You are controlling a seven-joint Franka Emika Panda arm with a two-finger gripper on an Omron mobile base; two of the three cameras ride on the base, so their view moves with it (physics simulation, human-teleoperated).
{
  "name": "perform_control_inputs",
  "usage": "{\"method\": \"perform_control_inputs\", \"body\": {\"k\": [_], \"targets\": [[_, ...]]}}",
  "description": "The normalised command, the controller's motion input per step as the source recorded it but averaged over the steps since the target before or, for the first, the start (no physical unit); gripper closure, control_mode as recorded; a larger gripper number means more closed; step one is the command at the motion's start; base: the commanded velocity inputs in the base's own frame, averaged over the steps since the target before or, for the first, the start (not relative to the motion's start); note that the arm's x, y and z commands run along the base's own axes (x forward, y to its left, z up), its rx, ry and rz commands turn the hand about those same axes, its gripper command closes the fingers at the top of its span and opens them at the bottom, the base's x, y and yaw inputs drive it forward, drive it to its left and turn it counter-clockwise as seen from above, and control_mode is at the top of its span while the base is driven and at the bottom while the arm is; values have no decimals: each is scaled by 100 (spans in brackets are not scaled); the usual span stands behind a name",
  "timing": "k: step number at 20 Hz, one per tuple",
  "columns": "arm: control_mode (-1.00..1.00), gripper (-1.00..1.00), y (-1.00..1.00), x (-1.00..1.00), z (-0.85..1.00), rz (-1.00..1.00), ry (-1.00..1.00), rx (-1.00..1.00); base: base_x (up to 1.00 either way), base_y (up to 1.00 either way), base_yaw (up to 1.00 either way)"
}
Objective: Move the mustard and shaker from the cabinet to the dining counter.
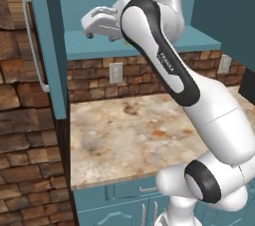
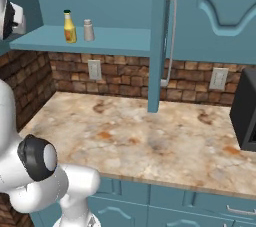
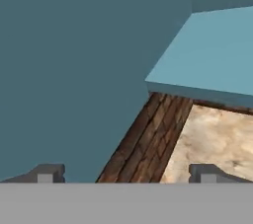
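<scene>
Left base view: the white arm point(image 1: 174, 70) rises from the lower right and bends up toward the open cabinet point(image 1: 149, 43), its hand reaching over the front edge of the teal shelf near the shelf's left end. The dark finger tips show below the hand's white housing. An open cabinet door point(image 1: 47, 46) with a long silver bar handle point(image 1: 32, 46) hangs at the left, edge-on. Below the shelf runs a brick backsplash with a wall outlet point(image 1: 115, 72), and under that lies a marbled counter point(image 1: 129, 135) above teal drawers.

Right base view: the mustard point(image 2: 69, 27) stands upright on the cabinet shelf, toward its left part and set back from the front edge. The shaker point(image 2: 88, 30) stands upright just beside it on the right, close but apart. A slice of the robot's hand shows at the left edge of the picture, level with the shelf and well apart from both items. A second open door with its bar handle point(image 2: 170, 36) hangs right of the shelf. A dark appliance point(image 2: 246, 111) sits at the right end of the marbled counter.

Hand view: the gripper point(image 3: 128, 173) is spread wide, its two finger tips far apart at the bottom, nothing between them. Ahead lie a teal cabinet wall, the corner of the shelf at upper right, and brick and marbled counter below.
</scene>
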Motion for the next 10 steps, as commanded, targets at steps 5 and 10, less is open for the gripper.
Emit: {"method": "perform_control_inputs", "body": {"k": [5,10], "targets": [[-100,-100,-60,8,0,-45,-19,-20,0,0,0],[-100,-100,-71,22,1,-36,-12,-8,0,0,0]]}}
